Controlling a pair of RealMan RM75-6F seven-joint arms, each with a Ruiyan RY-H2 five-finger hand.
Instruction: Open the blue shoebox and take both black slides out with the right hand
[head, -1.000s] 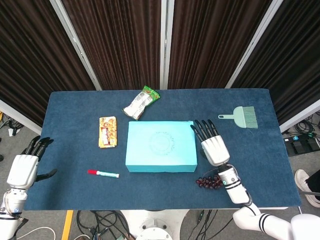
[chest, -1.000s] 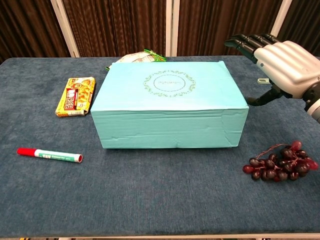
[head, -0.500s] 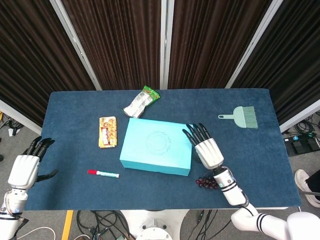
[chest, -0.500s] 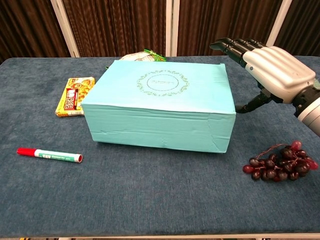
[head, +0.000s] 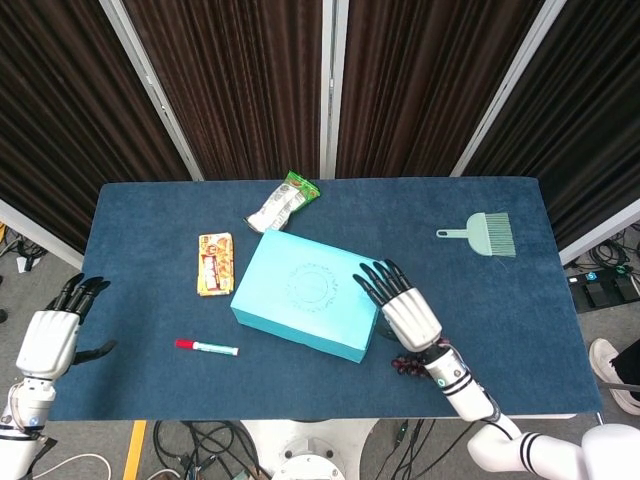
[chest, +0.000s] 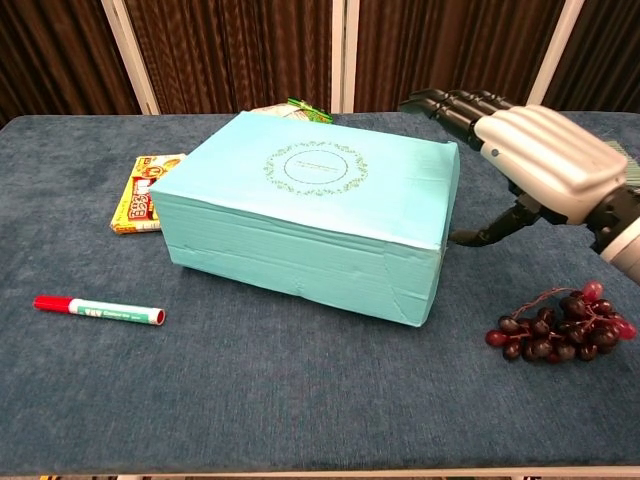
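Dark curtains behind a blue bench (head: 560, 300). The blue box (head: 305, 305) sits mid-bench, turned askew, lid on. Right hand (head: 405, 310) is at its right end, fingers (chest: 445, 105) spread, holding nothing. Left hand (head: 45, 340) waits off the bench, fingers apart. Box is prob. light, bendy card and slides easy; lift the lid by its edge.

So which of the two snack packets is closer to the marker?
The orange packet, lying flat left of the box; the green-tipped one sits behind it.

Light blue shoebox (head: 307, 294) with green wreath print, navy tablecloth (head: 560, 330)
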